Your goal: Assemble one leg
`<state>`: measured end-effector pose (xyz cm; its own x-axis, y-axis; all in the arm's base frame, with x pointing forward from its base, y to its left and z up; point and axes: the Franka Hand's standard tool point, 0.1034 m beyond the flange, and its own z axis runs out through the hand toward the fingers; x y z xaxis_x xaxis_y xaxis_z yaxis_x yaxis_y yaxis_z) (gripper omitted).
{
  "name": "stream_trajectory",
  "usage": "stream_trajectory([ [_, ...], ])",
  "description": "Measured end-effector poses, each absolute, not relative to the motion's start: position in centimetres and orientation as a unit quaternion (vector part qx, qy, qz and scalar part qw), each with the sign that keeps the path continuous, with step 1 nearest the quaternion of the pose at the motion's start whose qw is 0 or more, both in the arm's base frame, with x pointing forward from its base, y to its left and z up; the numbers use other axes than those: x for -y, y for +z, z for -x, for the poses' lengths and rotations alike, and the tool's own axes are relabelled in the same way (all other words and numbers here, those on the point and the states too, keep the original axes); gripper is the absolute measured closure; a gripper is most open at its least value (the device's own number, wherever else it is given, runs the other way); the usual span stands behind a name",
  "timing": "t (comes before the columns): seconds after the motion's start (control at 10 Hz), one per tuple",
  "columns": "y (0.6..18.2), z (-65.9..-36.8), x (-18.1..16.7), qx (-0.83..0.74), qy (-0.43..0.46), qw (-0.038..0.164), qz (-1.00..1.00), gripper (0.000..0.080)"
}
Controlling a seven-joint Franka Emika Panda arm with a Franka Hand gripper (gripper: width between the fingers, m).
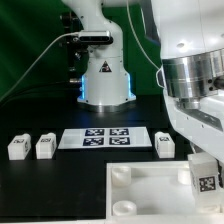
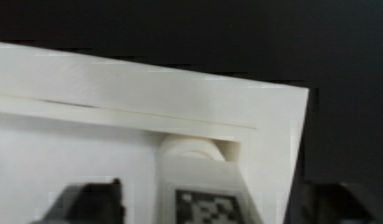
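Observation:
One leg [image 2: 209, 190], a white post with a black-and-white tag, stands at a corner of the large white panel [image 2: 99, 90]. In the exterior view this leg [image 1: 203, 180] is at the panel's [image 1: 150, 200] near corner on the exterior view's right, under my hand. My gripper [image 2: 214, 208] is open. Its dark fingers [image 2: 90, 205] stand on either side of the leg, with a gap showing on each side. Three more legs lie loose on the table: two [image 1: 18, 147] [image 1: 46, 146] at the exterior view's left and one [image 1: 165, 143] beside the marker board.
The marker board [image 1: 105, 137] lies on the black table behind the panel. The arm's base [image 1: 105, 85] stands at the back with cables to its left. My hand and wrist [image 1: 195, 80] fill the exterior view's right.

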<state>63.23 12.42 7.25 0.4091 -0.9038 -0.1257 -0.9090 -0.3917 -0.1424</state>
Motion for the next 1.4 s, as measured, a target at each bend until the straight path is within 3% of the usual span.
stream_trajectory([
  [0.2, 7.6, -63.5, -12.0, -0.406, -0.001, 0.081, 0.910, 0.0162],
  [0.5, 7.5, -63.5, -11.9, -0.265, -0.013, 0.079, 0.961, 0.0151],
  [0.8, 7.8, -64.0, -11.4, -0.050, -0.032, 0.041, 0.997, 0.0151],
  [1.1, 7.8, -64.0, -11.3, -0.056, -0.031, 0.042, 0.997, 0.0178],
  [1.3, 7.8, -64.0, -11.5, -0.130, -0.027, 0.049, 0.990, 0.0510],
  [1.4, 7.8, -64.0, -11.4, -0.161, -0.025, 0.050, 0.985, 0.0510],
])
